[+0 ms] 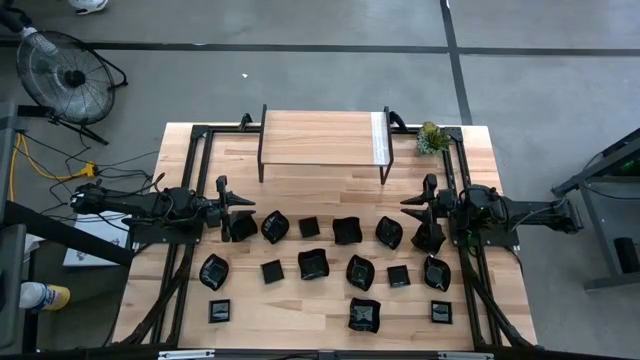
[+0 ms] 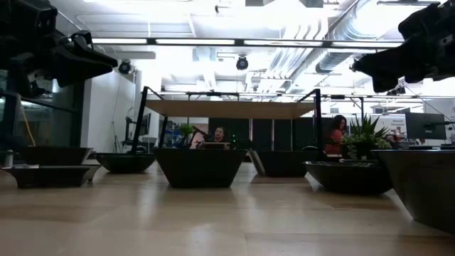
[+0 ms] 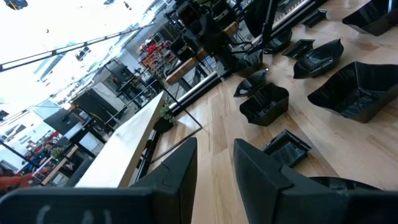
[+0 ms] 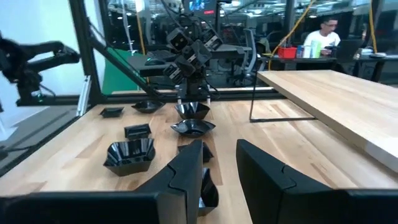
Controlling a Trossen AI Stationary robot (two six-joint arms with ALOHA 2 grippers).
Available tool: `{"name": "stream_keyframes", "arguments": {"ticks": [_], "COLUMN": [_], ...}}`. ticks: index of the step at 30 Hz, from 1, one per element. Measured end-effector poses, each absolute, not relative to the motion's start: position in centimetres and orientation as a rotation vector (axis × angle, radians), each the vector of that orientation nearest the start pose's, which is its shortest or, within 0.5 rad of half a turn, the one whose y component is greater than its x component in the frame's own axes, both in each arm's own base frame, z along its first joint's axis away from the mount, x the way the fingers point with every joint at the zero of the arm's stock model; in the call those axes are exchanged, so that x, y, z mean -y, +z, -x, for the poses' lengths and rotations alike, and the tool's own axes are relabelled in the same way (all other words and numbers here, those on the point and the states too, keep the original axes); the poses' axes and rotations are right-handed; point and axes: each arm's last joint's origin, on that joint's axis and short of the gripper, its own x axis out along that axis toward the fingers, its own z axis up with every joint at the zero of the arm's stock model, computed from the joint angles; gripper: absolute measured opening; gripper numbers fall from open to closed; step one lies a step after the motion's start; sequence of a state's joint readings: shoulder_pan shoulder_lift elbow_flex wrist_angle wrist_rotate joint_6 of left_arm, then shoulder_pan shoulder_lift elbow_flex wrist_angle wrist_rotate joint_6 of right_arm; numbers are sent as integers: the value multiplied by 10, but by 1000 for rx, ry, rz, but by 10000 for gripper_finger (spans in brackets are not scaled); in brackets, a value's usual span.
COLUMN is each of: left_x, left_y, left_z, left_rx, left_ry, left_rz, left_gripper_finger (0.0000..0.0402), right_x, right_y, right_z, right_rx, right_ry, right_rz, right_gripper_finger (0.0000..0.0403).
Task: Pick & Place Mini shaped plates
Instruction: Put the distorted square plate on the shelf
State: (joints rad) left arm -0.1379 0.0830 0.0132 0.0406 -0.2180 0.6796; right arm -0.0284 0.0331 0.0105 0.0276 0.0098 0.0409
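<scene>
Black mini shaped plates [image 1: 312, 264] lie in rows running left–right — left pincer [image 1: 236, 212] and right pincer [image 1: 417, 210] parted, empty

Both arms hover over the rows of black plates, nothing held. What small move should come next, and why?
Probably lower the left gripper onto the plate just beside it: its fingers are parted and empty, and every plate lies on the table. The right gripper hovers likewise.

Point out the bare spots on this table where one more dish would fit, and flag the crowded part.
Free: the raised wooden shelf, the bare strip between the shelf legs and the back row of mini shaped plates, and the front edge between the corner dishes. Crowded: the middle band, where plates sit close between the left gripper and right gripper.
</scene>
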Motion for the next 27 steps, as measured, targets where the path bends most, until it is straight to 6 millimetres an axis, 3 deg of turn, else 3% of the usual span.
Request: {"name": "stream_keyframes", "arguments": {"ticks": [9,16,20,27], "left_x": [8,8,8,8], "left_y": [165,165,165,165], "left_z": [-101,-101,-101,-101], "left_rx": [-55,-55,-54,-55], "left_ry": [68,68,68,68], "left_rz": [-684,-684,-684,-684], "left_gripper_finger": [101,101,101,101], "right_x": [3,6,8,13], "right_y": [177,188,196,229], "right_z": [-99,-96,-94,-88], "right_rx": [115,235,212,159], "right_ry": [-21,-112,-193,-376], "right_rz": [-291,-245,-261,-251], "right_gripper_finger": [94,94,94,94]}}
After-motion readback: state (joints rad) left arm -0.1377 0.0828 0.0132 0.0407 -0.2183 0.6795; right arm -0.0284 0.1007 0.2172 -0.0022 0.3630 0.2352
